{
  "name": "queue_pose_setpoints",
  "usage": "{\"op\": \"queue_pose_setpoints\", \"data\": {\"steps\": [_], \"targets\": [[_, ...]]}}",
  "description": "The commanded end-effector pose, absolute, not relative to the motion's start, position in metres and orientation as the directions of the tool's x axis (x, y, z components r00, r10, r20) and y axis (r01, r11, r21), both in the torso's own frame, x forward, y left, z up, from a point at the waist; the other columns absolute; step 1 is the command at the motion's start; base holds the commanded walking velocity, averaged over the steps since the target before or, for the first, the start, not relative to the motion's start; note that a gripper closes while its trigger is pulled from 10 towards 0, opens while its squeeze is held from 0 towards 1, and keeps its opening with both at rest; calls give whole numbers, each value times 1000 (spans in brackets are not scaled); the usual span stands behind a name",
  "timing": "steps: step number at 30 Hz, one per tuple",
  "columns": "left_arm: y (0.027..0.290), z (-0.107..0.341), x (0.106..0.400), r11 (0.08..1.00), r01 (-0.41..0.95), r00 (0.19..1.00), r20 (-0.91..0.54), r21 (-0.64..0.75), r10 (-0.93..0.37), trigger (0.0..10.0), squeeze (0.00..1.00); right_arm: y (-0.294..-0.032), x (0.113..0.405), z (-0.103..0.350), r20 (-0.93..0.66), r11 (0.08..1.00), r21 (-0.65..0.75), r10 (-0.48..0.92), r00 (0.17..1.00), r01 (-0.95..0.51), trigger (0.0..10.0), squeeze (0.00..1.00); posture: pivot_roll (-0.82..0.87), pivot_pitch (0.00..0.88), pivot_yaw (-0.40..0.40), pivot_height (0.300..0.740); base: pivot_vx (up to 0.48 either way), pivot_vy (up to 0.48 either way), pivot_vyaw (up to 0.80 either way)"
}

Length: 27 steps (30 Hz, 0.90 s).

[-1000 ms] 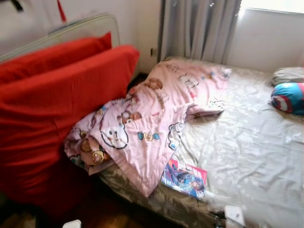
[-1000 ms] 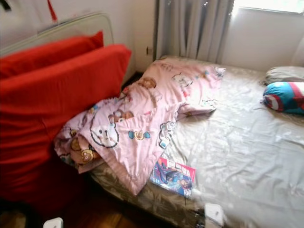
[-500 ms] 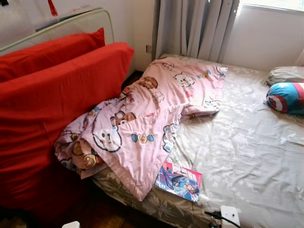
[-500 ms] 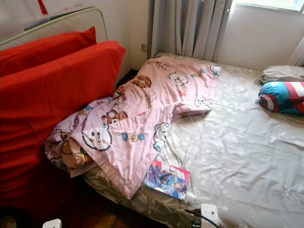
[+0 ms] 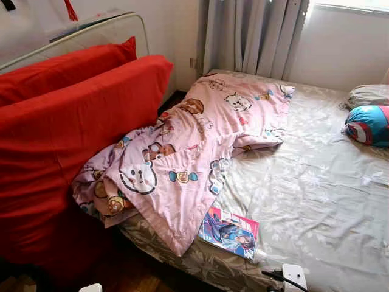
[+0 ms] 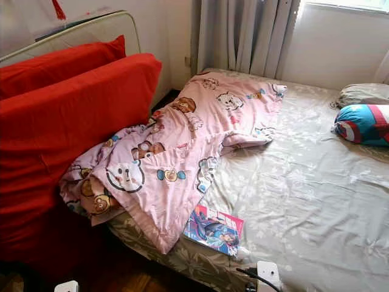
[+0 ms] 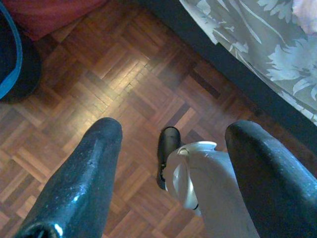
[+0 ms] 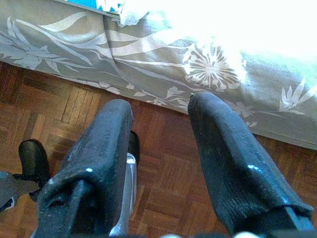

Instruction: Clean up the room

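A crumpled pink cartoon-print quilt (image 5: pixel 194 152) sprawls over the near corner of the bed, one end spilling off the mattress edge against the big red cushions (image 5: pixel 73 140) beside it. A glossy comic magazine (image 5: pixel 230 231) lies right at the bed's edge, just beside the quilt's hem. Both arms hang low over the parquet floor (image 7: pixel 99 89): the left gripper (image 7: pixel 173 173) and right gripper (image 8: pixel 158 148) have fingers spread, holding nothing. The grey floral sheet (image 5: pixel 316 188) offers open room; the floor gap looks, perhaps, narrow.

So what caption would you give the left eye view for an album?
Pink cartoon blanket rumpled across an unmade bed, a comic book near its edge.
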<state>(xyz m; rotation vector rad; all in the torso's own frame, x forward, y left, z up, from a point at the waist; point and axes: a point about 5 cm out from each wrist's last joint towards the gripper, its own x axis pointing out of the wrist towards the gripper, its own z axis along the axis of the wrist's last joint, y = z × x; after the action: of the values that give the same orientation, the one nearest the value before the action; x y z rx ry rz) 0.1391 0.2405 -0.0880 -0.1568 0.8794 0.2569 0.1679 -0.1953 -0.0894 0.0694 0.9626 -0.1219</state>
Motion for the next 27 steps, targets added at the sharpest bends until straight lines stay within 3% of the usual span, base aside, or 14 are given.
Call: {"op": "queue_pose_setpoints", "data": {"steps": [1, 27], "targets": [[224, -48, 233, 993, -119, 714, -696, -21, 71, 10000, 0, -197, 213, -67, -752, 979, 78, -66, 656, 187, 10000, 0, -170, 0, 62, 740, 0, 0, 0], [224, -49, 232, 994, -108, 705, -706, -13, 68, 10000, 0, -196, 215, -65, -729, 982, 73, -65, 682, 172, 10000, 0, -187, 0, 64, 740, 0, 0, 0]]}}
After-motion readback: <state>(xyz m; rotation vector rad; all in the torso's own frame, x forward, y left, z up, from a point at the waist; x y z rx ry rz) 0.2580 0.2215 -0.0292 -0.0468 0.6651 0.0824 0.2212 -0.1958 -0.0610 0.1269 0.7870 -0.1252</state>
